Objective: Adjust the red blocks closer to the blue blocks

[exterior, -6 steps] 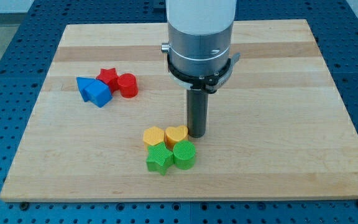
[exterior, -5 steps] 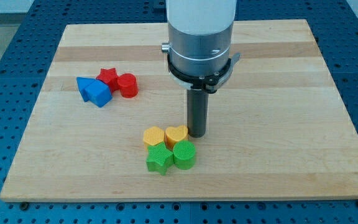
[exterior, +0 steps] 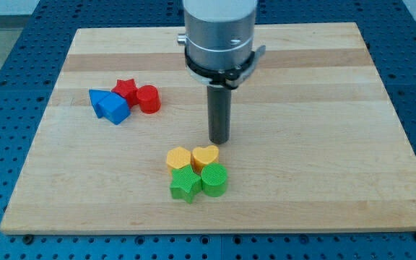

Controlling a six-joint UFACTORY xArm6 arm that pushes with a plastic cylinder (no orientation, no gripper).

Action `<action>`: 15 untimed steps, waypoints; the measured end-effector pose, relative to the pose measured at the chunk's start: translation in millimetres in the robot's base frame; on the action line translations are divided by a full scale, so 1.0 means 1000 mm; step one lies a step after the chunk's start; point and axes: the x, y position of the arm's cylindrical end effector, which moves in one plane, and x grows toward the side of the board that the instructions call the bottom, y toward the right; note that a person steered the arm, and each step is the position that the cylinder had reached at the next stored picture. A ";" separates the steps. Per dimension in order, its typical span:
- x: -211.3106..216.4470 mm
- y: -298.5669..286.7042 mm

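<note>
A red star block (exterior: 126, 89) and a red cylinder block (exterior: 148, 99) sit at the view's left on the wooden board (exterior: 323, 144). The star touches the blue blocks; the cylinder is beside the star. Two blue blocks, one (exterior: 97, 99) partly hidden behind the other (exterior: 113, 108), lie just left of the red ones. My tip (exterior: 219, 141) is near the middle of the board, well right of the red cylinder and just above the yellow heart block (exterior: 205, 156).
A yellow block (exterior: 178, 158) and the yellow heart sit side by side, with a green star block (exterior: 185, 185) and a green cylinder block (exterior: 214, 180) right below them. A blue perforated table (exterior: 6, 43) surrounds the board.
My tip has moved farther from the camera and slightly left, away from the yellow heart's right side. No block has moved.
</note>
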 end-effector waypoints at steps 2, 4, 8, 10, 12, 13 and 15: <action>-0.028 0.003; -0.059 0.001; -0.082 -0.101; -0.082 -0.133; -0.085 -0.073; -0.112 -0.084; -0.139 -0.147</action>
